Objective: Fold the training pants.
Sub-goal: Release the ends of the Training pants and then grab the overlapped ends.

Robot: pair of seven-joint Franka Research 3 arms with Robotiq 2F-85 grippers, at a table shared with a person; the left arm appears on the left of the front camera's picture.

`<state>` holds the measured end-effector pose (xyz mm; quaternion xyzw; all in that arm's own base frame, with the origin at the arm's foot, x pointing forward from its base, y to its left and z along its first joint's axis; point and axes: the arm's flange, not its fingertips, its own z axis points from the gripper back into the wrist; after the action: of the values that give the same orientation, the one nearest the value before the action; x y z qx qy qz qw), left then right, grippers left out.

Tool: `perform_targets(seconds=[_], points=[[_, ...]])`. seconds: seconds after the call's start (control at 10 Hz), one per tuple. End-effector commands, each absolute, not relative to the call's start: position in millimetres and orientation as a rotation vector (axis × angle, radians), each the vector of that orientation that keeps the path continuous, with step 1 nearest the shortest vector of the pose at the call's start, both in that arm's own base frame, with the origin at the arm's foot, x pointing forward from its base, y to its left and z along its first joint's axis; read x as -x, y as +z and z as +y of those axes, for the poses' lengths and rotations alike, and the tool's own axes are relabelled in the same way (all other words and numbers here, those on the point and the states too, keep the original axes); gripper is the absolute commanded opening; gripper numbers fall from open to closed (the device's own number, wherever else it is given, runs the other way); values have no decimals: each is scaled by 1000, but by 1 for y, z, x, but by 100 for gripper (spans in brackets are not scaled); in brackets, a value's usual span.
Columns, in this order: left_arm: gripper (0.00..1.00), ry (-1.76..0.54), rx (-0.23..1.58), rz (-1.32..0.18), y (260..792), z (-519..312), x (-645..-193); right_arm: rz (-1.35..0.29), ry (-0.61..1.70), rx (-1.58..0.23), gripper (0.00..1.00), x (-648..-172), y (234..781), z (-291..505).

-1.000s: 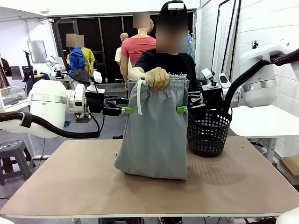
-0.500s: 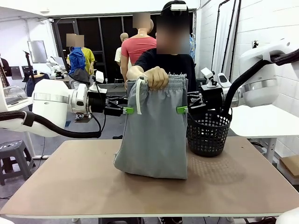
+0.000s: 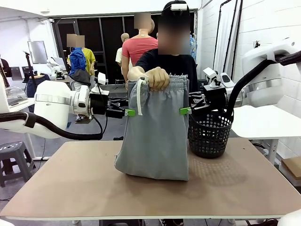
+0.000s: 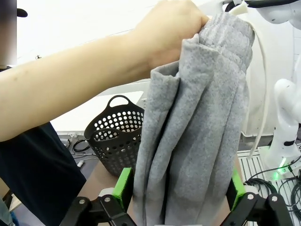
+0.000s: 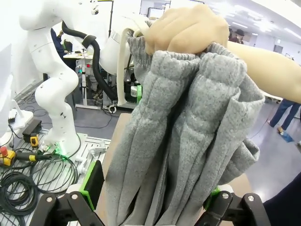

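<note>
Over the table [image 3: 70,188], the training pants [image 3: 157,136] are hung from a person's hand [image 3: 157,78] beside the basket [image 3: 210,136]. The left gripper [image 3: 130,112], on their far side from the basket, and the right gripper [image 3: 184,110], nearer it, are spread wide, empty; all layers should be pinched level.

On my brown bench [image 3: 70,188] a black mesh basket [image 3: 209,136] stands upright at my right side, and a grey stool [image 3: 11,153] is on the floor at my left.
</note>
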<state>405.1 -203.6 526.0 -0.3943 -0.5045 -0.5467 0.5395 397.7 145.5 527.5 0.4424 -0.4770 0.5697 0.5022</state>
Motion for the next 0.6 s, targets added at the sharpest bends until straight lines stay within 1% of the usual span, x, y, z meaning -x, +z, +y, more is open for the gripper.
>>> perform_targets(seconds=[0.0,0.5], points=[[100,-1325,955,-1173,527,-207,-404,-1137,1357,-1089,100,-389,526,144],[100,-1322,1015,-1174,532,-223,-398,-1205,1269,-1080,100,-390,504,164]])
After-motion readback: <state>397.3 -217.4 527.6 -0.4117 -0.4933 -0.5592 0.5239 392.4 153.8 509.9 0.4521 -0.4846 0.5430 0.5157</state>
